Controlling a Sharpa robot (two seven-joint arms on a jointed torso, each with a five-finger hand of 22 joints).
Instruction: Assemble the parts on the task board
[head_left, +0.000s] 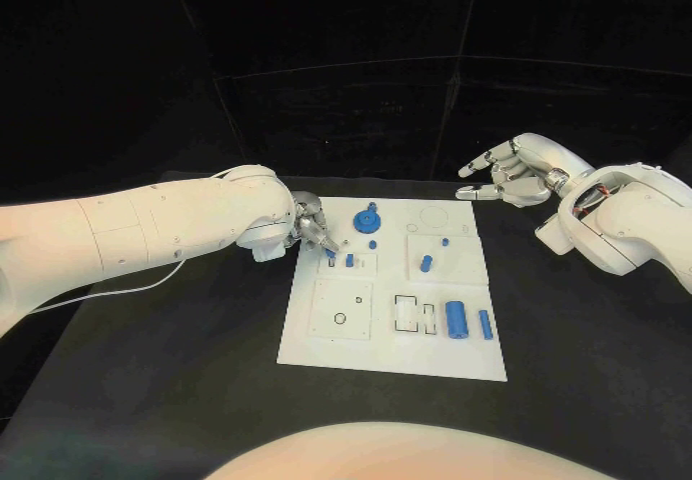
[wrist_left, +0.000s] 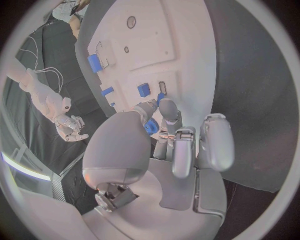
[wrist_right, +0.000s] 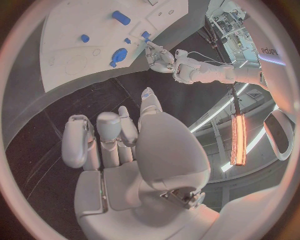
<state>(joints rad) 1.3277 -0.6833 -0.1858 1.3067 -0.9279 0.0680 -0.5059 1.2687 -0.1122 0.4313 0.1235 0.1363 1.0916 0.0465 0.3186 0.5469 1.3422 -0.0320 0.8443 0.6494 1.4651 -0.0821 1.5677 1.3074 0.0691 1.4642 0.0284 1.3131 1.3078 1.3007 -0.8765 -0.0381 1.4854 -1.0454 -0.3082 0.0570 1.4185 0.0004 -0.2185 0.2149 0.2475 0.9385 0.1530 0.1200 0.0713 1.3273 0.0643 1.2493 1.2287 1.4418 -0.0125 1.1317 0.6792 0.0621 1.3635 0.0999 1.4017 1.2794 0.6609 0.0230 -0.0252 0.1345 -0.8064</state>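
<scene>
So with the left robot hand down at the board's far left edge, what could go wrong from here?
1. The left robot hand seems to pinch a small blue part at its fingertips; so slight a hold could let it slip or tilt before seating.
2. Other blue parts lie close by and could be knocked.
3. The task board looks unfixed, so pressing near its edge might shift it.
The right robot hand hovers off the board.
</scene>
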